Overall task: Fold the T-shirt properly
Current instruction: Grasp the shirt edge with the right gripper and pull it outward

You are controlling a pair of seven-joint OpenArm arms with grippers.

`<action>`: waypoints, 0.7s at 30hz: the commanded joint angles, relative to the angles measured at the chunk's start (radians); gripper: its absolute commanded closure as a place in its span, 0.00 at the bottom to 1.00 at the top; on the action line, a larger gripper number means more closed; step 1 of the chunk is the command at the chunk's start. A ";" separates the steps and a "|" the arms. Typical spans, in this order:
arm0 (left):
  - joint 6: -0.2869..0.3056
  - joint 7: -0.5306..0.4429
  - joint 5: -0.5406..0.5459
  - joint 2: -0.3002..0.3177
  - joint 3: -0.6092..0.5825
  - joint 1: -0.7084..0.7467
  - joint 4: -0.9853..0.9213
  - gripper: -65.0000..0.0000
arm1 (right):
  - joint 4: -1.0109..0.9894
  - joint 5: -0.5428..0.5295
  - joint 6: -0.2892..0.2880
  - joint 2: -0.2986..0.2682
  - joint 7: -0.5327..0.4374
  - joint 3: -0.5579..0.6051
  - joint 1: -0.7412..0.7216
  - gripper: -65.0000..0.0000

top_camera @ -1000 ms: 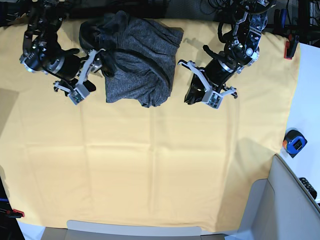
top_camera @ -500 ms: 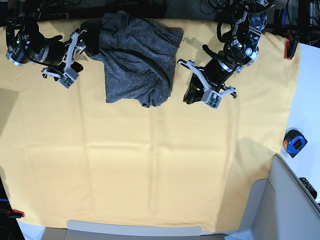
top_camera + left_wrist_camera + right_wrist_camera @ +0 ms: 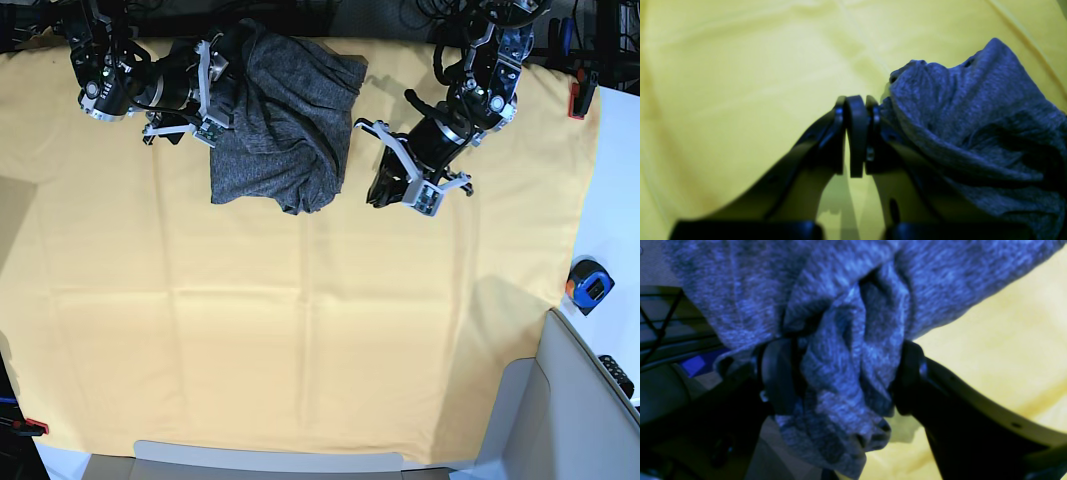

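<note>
Spread across the bench: a yellow-orange cloth sheet (image 3: 300, 330), with an orange-and-black tape measure (image 3: 588, 284) off its right edge on bare white bench (image 3: 615, 180) and a red clamp (image 3: 579, 98) at the far right corner, nothing lying between either arm and the garment. Bunched at the far edge of the sheet: the T-shirt (image 3: 285, 120), heather-grey, its left side gathered between the fingers of the right end effector (image 3: 843, 376), its right hem just beside the left end effector (image 3: 857, 133). Right end effector spread wide around a thick wad of the knit, pads pressing both sides; left end effector closed tight on nothing, tips together over the sheet, both fingers clear of the fabric's edge.
</note>
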State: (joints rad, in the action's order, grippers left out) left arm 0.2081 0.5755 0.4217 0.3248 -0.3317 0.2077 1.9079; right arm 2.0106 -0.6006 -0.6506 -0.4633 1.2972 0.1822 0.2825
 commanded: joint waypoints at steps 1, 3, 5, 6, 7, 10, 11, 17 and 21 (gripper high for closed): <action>0.000 -0.024 0.007 0.003 0.001 -0.007 0.017 1.00 | 0.016 -0.006 -0.004 -0.012 -0.009 -0.002 -0.006 0.46; 0.000 -0.024 0.007 0.003 0.001 -0.006 0.017 1.00 | 0.017 -0.006 -0.004 -0.010 -0.014 -0.002 -0.007 0.65; 0.000 -0.024 0.007 0.003 0.001 -0.006 0.017 1.00 | 0.019 -0.006 -0.002 -0.004 -0.015 -0.003 -0.009 0.85; 0.000 -0.024 0.007 0.003 0.001 -0.006 0.017 1.00 | 0.020 -0.006 -0.001 0.002 -0.015 -0.003 -0.018 0.95; 0.000 -0.024 0.007 0.003 0.001 -0.006 0.017 1.00 | 0.020 -0.006 -0.001 0.007 -0.015 -0.003 -0.022 1.00; 0.000 -0.024 0.007 0.003 0.001 -0.006 0.017 1.00 | 0.025 -0.009 -0.001 0.018 -0.015 -0.003 -0.042 1.00; 0.000 -0.024 0.007 0.003 0.001 -0.006 0.017 1.00 | 0.025 -0.020 -0.001 0.028 -0.015 -0.003 -0.052 0.99; 0.000 -0.022 0.006 0.003 0.001 -0.006 0.017 1.00 | 0.029 -0.101 -0.002 0.070 -0.015 -0.003 -0.101 0.99; 0.000 -0.022 0.006 0.003 0.001 -0.006 0.015 1.00 | 0.029 -0.157 -0.002 0.103 -0.015 -0.003 -0.119 0.99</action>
State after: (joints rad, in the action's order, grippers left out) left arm 0.2081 0.5766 0.4213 0.3244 -0.3336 0.2081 1.9076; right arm 2.0205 -0.7349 -0.6502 -0.3538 1.3048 0.1829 0.1734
